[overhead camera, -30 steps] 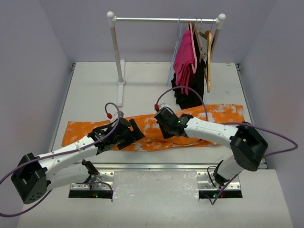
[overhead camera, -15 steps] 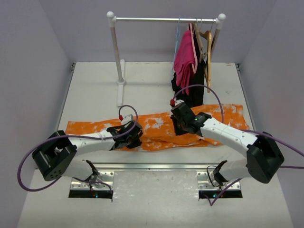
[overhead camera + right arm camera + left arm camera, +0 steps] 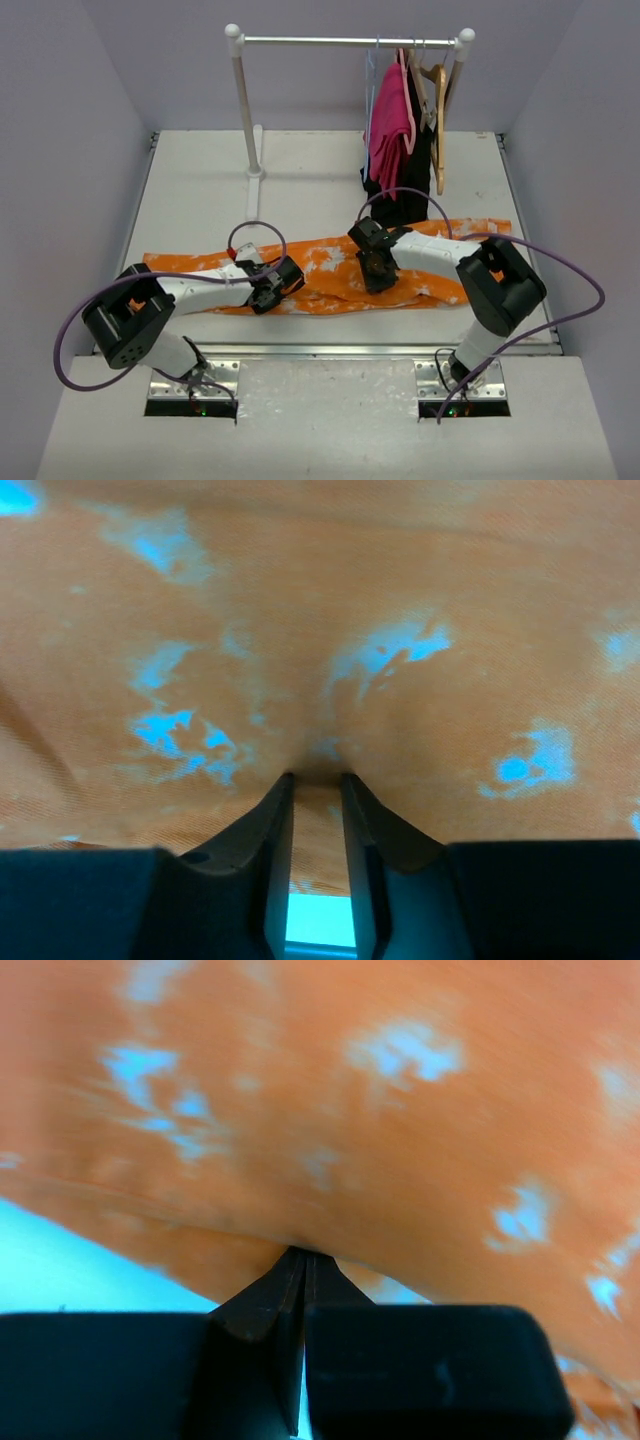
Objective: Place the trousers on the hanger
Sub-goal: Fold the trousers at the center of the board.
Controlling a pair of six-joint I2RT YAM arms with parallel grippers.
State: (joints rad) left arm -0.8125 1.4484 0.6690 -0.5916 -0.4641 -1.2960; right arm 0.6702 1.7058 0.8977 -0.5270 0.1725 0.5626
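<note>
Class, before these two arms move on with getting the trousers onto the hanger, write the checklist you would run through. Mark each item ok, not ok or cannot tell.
1. Grip of left hand on an edge of the trousers: ok, shut on it.
2. Fold of cloth pinched in right hand: ok.
3. Cloth raised off the table: not ok, it lies spread out.
4. The hanger bare, hooked on the rail: ok.
5. Room beside the pink garment to reach it: cannot tell.

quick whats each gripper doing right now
left gripper: closed, pinching the edge of the trousers
right gripper: closed on a fold of the trousers, jaws slightly apart
</note>
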